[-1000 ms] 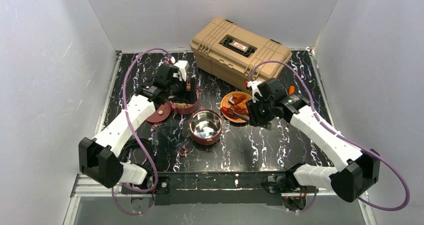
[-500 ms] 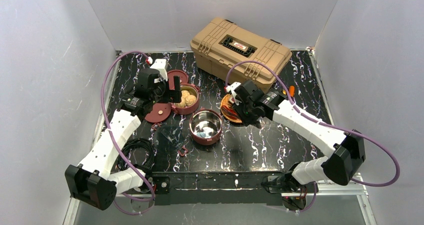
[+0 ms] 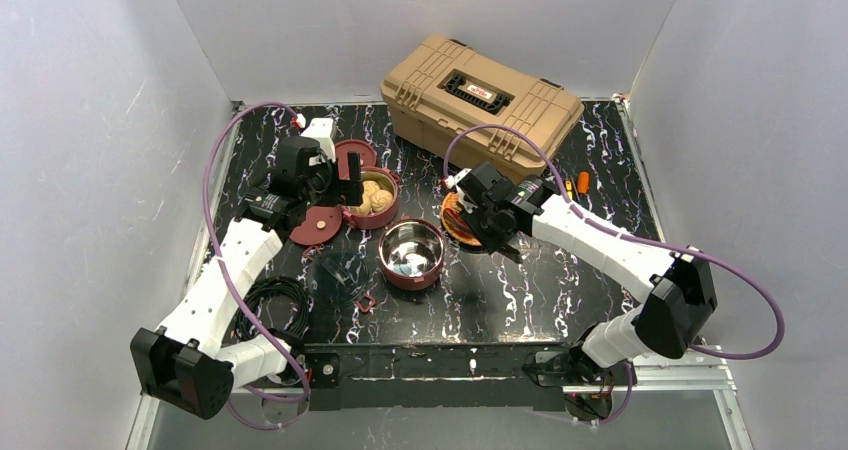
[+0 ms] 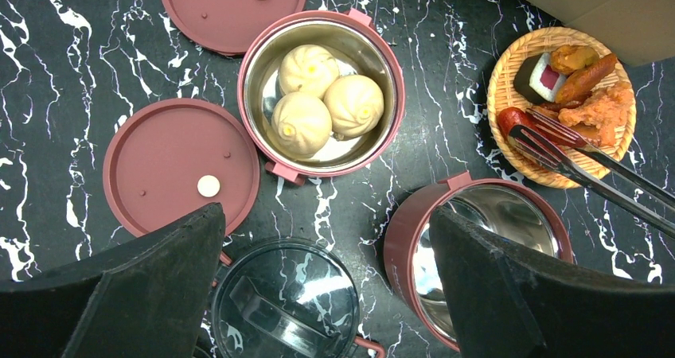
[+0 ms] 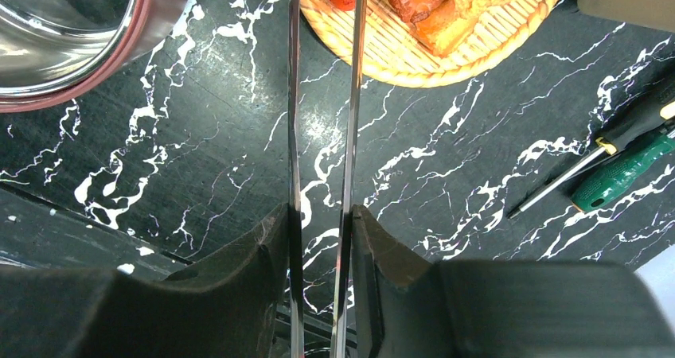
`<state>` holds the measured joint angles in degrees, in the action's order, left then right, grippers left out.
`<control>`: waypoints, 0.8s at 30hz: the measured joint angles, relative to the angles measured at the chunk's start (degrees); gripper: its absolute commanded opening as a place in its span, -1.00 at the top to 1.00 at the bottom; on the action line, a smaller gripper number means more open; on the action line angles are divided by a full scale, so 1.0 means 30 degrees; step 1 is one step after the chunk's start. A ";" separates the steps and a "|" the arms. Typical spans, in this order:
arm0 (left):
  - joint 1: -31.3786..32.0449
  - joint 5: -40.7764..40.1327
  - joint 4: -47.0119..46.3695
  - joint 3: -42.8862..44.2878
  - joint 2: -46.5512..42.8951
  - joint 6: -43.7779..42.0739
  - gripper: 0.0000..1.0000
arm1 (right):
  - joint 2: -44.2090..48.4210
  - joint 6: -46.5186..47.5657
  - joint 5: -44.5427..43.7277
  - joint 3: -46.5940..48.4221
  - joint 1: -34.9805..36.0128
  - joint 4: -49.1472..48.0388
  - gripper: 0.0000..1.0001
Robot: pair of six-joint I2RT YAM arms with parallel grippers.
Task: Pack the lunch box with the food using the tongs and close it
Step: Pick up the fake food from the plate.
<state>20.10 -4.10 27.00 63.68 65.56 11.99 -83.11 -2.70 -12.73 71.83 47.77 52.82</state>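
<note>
One maroon lunch box bowl [image 4: 322,95] holds three beige buns [image 4: 326,99]; a second bowl [image 4: 477,247] stands empty beside it. Two flat maroon lids [image 4: 183,167] [image 4: 231,8] lie left of the bun bowl. My left gripper [image 4: 326,209] hovers open above the space between the lid and the empty bowl, holding nothing. My right gripper [image 5: 321,211] is shut on the tongs [image 5: 293,135], pressing their arms close together. The tong tips [image 4: 544,147] reach a red chunk [image 4: 513,119] among the orange food [image 5: 422,8] on the woven plate [image 5: 414,64].
A tan toolbox [image 3: 480,95] sits at the back. Orange- and green-handled screwdrivers [image 5: 629,167] lie right of the plate. A dark see-through lid [image 4: 286,302] rests near the empty bowl [image 3: 411,253], with a cable coil [image 3: 270,300] at the front left.
My left gripper drew back to the left off the bun bowl and opened wide. The right gripper shifted left over the plate, and the tong arms closed in.
</note>
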 measured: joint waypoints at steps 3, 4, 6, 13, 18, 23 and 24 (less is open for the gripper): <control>0.0000 0.0022 -0.0007 0.0000 0.0124 0.0015 -0.96 | -0.0117 -0.0233 0.0066 0.0000 0.0000 -0.0066 0.50; 0.0000 0.0044 0.0000 0.0000 0.0204 0.0029 -0.96 | -0.0117 -0.0364 0.0058 0.0007 0.0000 -0.0095 0.56; 0.0000 0.0066 0.0007 -0.0007 0.0313 0.0066 -0.96 | -0.0138 -0.0561 -0.0015 0.0029 0.0000 -0.0138 0.67; 0.0000 -0.0204 -0.0051 -0.0204 0.0313 0.0066 -0.96 | 0.0277 -0.1574 -0.0423 0.0175 0.0022 -0.1071 0.94; 0.0000 -0.0364 -0.0160 -0.0364 0.0233 0.0066 -0.96 | 0.1690 -0.2310 -0.0954 0.0153 0.0102 -0.1916 0.94; 0.0000 -0.0379 -0.0233 -0.0364 0.0233 0.0073 -0.96 | 0.2630 -0.2790 -0.1413 0.0153 0.0102 -0.2251 0.94; 0.0000 -0.0386 -0.0255 -0.0364 0.0233 0.0080 -0.97 | 0.2696 -0.2863 -0.1457 0.0146 0.0102 -0.2251 0.93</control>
<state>20.10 -5.26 26.24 62.59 66.26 12.23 -75.02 -11.29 -17.10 72.27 48.07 46.06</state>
